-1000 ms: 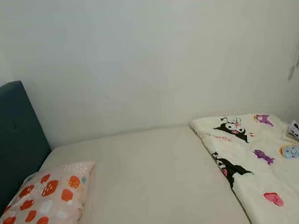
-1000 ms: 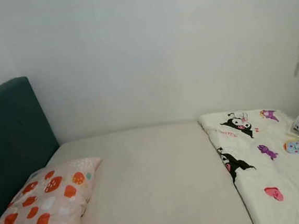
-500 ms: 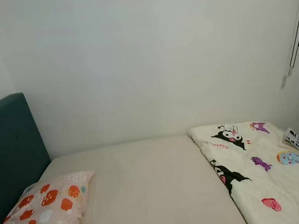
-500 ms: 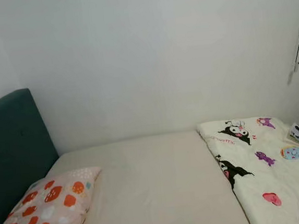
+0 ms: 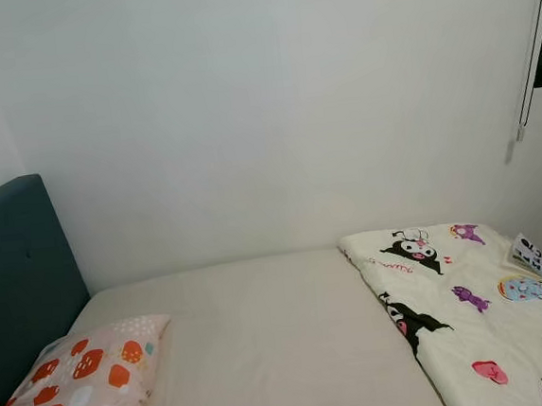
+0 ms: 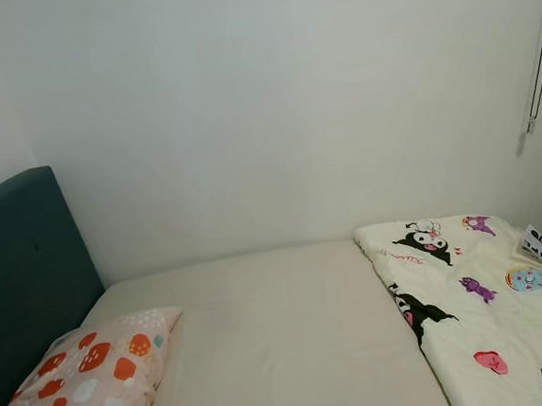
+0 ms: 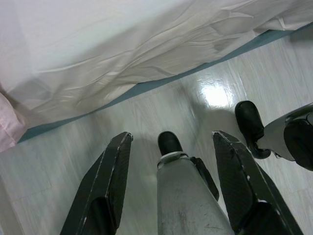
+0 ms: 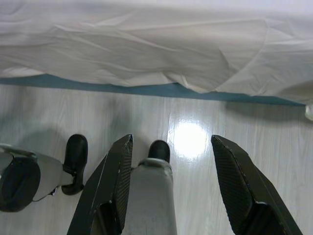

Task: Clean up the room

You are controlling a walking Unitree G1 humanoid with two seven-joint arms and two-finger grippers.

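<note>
One bed (image 5: 273,336), one teal headboard (image 5: 16,273), one spotted pillow (image 5: 78,386), one cartoon-print blanket (image 5: 480,318), one blind cord (image 5: 528,52). Two grippers, left gripper (image 7: 171,147) and right gripper (image 8: 171,147), two black fingers each, spread apart. Two robot feet.

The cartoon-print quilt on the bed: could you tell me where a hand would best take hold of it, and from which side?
Probably the far corner of the cartoon-print quilt, coming in from the bare sheet on its headboard side. The folded edge there lies free on the flat mattress, so a finger could slip under it. Both hands, left hand and right hand, hang open over the floor beside the bed.
</note>
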